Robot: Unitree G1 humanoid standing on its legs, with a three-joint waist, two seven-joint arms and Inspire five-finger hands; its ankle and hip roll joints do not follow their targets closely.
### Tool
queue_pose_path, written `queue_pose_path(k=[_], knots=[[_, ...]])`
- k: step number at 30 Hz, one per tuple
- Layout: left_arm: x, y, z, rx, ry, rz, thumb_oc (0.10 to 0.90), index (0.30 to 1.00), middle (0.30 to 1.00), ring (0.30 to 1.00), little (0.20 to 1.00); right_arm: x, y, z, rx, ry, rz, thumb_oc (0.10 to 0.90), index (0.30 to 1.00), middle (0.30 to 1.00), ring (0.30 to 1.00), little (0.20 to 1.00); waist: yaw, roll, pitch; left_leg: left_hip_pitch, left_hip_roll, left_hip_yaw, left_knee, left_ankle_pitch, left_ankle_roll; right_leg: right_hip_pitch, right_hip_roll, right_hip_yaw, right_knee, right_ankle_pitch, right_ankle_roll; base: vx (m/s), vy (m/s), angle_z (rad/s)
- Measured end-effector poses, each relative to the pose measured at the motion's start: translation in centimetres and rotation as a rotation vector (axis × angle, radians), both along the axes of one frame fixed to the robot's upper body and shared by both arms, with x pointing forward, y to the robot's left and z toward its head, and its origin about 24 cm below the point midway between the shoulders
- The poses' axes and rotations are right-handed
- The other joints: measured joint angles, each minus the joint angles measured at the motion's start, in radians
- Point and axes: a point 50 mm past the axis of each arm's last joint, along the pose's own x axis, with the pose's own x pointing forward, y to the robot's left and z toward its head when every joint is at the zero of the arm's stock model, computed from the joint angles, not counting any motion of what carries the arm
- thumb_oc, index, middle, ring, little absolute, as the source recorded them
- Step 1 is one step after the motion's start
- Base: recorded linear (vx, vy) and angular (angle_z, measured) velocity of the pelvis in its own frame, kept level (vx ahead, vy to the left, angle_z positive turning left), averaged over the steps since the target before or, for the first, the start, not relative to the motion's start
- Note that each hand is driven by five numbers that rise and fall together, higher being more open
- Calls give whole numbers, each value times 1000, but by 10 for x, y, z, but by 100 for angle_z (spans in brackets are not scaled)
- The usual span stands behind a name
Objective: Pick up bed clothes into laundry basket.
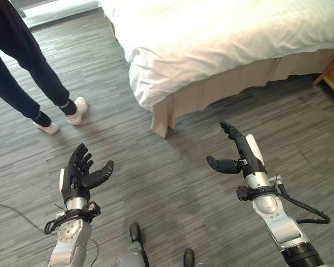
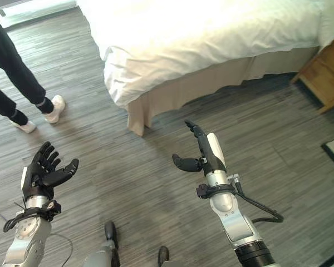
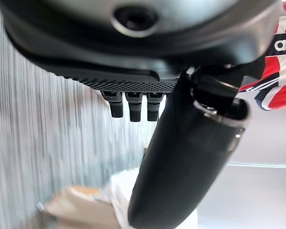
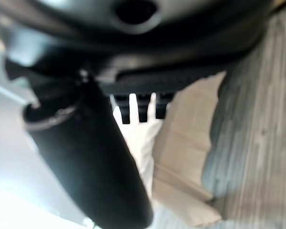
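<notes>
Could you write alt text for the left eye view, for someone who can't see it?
Two dark robot hands, left hand and right hand, are held open and empty above a grey wood floor, facing a bed with a white cover. A person stands at left.

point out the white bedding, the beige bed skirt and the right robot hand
white bedding (image 1: 211, 39), left eye view, top surface
beige bed skirt (image 1: 222, 92), left eye view, side panel
right robot hand (image 2: 203, 149), right eye view, palm
</notes>
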Motion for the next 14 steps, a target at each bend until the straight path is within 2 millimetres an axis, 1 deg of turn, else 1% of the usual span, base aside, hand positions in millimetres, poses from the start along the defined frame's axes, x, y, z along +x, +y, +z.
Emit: queue_pose_path(k=[1, 2, 3, 4, 5, 6, 7, 8, 9, 10, 11, 14], knots=[[7, -5, -9, 21, 52, -43, 800, 900, 900, 900, 900, -11, -17, -12, 36, 61, -77, 800, 900, 900, 900, 900, -33, 21, -14, 23, -11, 18, -17, -11, 21, 11, -4, -72, 78, -19, 31, 196, 212, 201], [5, -5, -21, 28, 113, -39, 800, 900, 900, 900, 900, -18, -27, -27, 87, 131, -146, 800, 900, 900, 900, 900, -40, 69, -39, 69, 16, -14, -97, -13, 32, -91, -14, -94, 300, -54, 53, 82, 128, 143], [1, -1, -27, 40, 156, -31, 800, 900, 900, 900, 900, -23, -29, -35, 108, 162, -164, 800, 900, 900, 900, 900, -25, 72, -56, 79, 14, -35, -126, -12, 31, -153, -43, -73, 287, -96, 54, 138, 226, 77], [1, 2, -27, 51, 171, -25, 800, 900, 900, 900, 900, -26, -29, -35, 127, 159, -173, 800, 900, 900, 900, 900, -18, 60, -61, 73, -3, -38, -137, -12, 30, -172, -68, -43, 121, -58, 50, 156, 201, 92], [-1, 3, -32, 57, 194, -29, 800, 900, 900, 900, 900, -38, -32, -46, 209, 180, -227, 800, 900, 900, 900, 900, -13, 32, -78, 73, -41, -85, -160, -13, 14, -148, -113, -77, -62, 186, 69, 128, 159, 126], [-4, -2, -40, 59, 220, -42, 800, 900, 900, 900, 900, -45, -36, -59, 267, 210, -288, 800, 900, 900, 900, 900, -11, 32, -85, 79, -37, -109, -160, -22, -11, -102, -104, -109, -90, 184, 76, 85, 85, 109], [-8, -8, -44, 98, 251, -77, 800, 900, 900, 900, 900, -47, -35, -72, 316, 250, -326, 800, 900, 900, 900, 900, -1, 17, -91, 90, -32, -120, -160, -23, -13, -93, -100, -119, -98, 190, 74, 38, 89, 56], [-16, -13, -47, 95, 264, -82, 800, 900, 900, 900, 900, -47, -32, -78, 331, 273, -327, 800, 900, 900, 900, 900, 7, 12, -97, 89, -28, -116, -160, -26, -17, -93, -99, -124, -95, 191, 74, 55, 68, 13], [-19, -19, -47, 77, 259, -95, 800, 900, 900, 900, 900, -45, -30, -78, 329, 276, -317, 800, 900, 900, 900, 900, 27, 9, -99, 85, -28, -113, -160, -28, -21, -90, -98, -122, -95, 192, 72, 77, 66, 5], [-27, -31, -42, 57, 237, -145, 800, 900, 900, 900, 900, -40, -25, -76, 332, 269, -295, 800, 900, 900, 900, 900, 36, -7, -103, 84, -33, -113, -159, -29, -23, -92, -98, -123, -97, 197, 71, 65, 38, -1], [-29, -35, -41, 49, 227, -165, 800, 900, 900, 900, 900, -38, -23, -76, 336, 266, -293, 800, 900, 900, 900, 900, 36, -12, -105, 89, -32, -112, -159, -29, -22, -88, -99, -123, -97, 204, 69, 38, 24, -2], [-22, -39, -35, 53, 199, -192, 800, 900, 900, 900, 900, -35, -19, -74, 341, 253, -284, 800, 900, 900, 900, 900, 38, -33, -123, 116, -22, -110, -159, -29, -22, -87, -102, -119, -53, 207, 66, 28, 40, -5]])
